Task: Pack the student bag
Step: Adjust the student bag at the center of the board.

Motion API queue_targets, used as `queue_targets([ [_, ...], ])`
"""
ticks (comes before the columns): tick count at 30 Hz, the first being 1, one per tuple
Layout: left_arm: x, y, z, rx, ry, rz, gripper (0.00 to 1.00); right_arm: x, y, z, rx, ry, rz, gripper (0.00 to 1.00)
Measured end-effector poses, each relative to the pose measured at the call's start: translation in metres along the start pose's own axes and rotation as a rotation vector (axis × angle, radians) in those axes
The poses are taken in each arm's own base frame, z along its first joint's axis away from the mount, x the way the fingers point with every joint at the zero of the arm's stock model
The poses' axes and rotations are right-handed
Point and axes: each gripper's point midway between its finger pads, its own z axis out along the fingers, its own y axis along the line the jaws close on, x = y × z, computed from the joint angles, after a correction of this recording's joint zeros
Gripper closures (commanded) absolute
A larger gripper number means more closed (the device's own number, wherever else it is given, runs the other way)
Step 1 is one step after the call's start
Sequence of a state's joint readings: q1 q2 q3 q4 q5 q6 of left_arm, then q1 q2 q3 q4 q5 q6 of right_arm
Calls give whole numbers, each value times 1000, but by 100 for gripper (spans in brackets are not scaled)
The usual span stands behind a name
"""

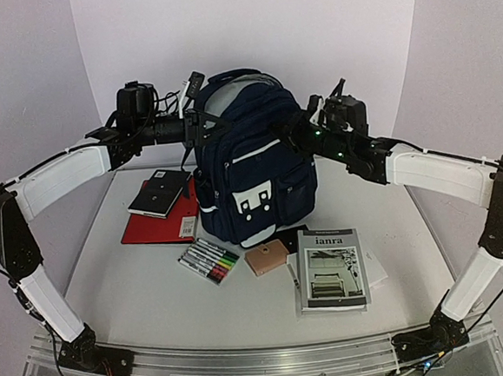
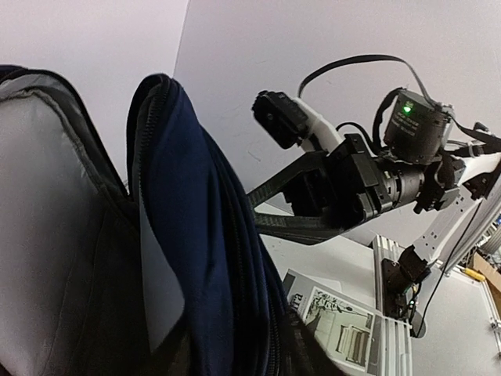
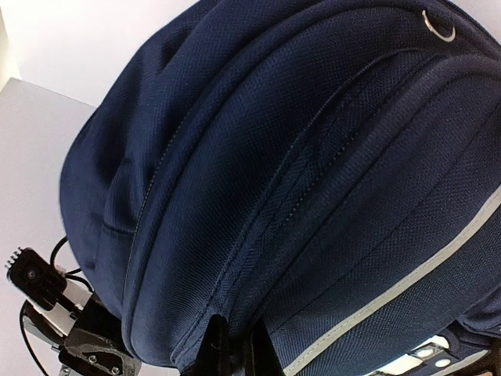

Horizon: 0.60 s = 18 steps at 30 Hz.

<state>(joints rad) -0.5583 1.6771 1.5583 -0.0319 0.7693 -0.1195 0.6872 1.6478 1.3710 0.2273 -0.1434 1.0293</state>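
While the backpack stands upright on the table, it sits directly between the two sets of jaws. Its front pocket with the white patch faces the arm bases.

The right gripper is at the bag's upper side, and its jaws are pressed together on a fold of navy fabric beside a zip seam. The right wrist view shows the dark fingertips pinching that fold, with the bag's curved top filling everything beyond them.

The left gripper is at the opposite upper corner, against the bag's top edge. Whether its jaws are apart or together cannot be told. Just ahead of the left jaws the main compartment gapes, with grey lining showing.

Below the left jaws, on the tabletop, a black notebook lies on a red folder. Lower down, between the two grippers and in front of the bag, are a pack of coloured markers and a small tan block. Below the right jaws lies a grey booklet.
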Motion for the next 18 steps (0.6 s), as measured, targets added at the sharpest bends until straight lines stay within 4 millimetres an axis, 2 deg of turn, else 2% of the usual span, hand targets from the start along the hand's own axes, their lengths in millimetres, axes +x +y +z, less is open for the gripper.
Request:
queue_targets([
  [3, 0, 4, -6, -68, 14, 5, 24, -4, -1, -8, 11, -4, -45, 100],
  [5, -1, 11, -11, -131, 19, 0, 18, -8, -3, -15, 17, -6, -72, 100],
  [8, -4, 29, -21, -229, 23, -6, 13, -16, -4, -21, 18, -1, -112, 100],
  [15, -39, 99, -73, -461, -62, -77, 2, -18, -7, -31, 9, 29, -185, 100],
  [18, -44, 118, -72, -491, -73, -103, 0, -15, -5, -34, -1, 47, -207, 100],
])
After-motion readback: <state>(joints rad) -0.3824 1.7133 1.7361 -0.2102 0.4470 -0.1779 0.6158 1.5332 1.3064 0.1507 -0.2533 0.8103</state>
